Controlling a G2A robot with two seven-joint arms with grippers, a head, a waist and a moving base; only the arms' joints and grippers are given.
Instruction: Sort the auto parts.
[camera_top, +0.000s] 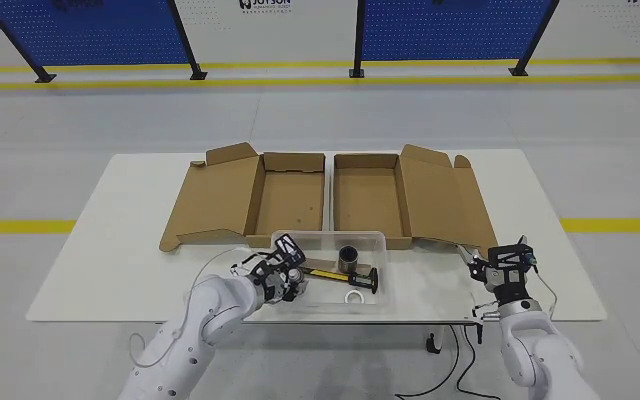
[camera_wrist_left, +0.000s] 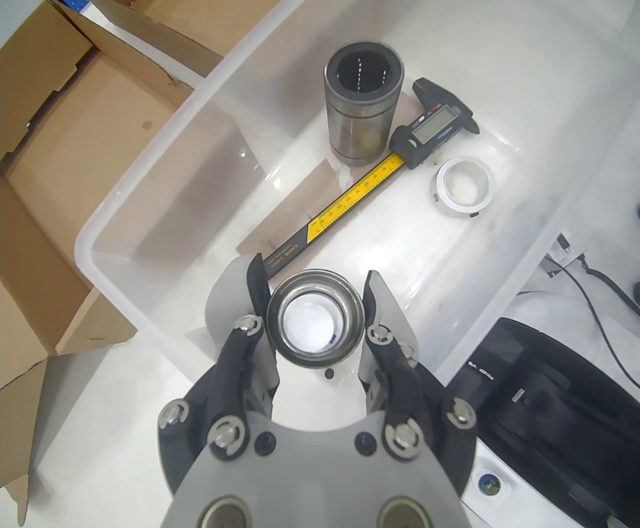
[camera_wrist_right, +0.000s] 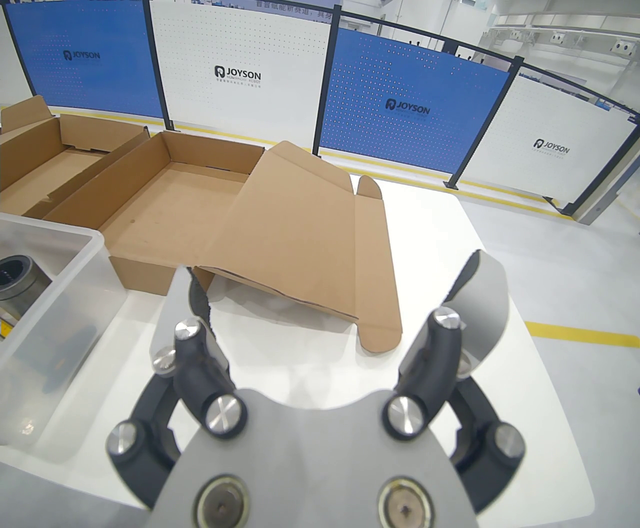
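My left gripper (camera_wrist_left: 314, 290) is shut on a steel ring bearing (camera_wrist_left: 315, 316), held at the near-left end of the clear plastic bin (camera_wrist_left: 150, 165). Inside the bin stand a tall dark steel cylinder bearing (camera_wrist_left: 362, 102), a digital caliper (camera_wrist_left: 372, 172) with a yellow scale, and a white ring (camera_wrist_left: 465, 186). In the top view the left gripper (camera_top: 285, 268) sits at the bin's (camera_top: 330, 237) left side, with the cylinder (camera_top: 348, 260) and white ring (camera_top: 353, 297) to its right. My right gripper (camera_wrist_right: 332, 280) is open with nothing between its fingers, over the table right of the boxes; it also appears as the right gripper (camera_top: 500, 262).
Two open cardboard boxes (camera_top: 290, 195) (camera_top: 368, 198) lie side by side behind the bin, flaps spread outward. The right box's flap (camera_wrist_right: 305, 250) lies just ahead of the right gripper. Bare white table (camera_top: 560, 270) surrounds the right arm.
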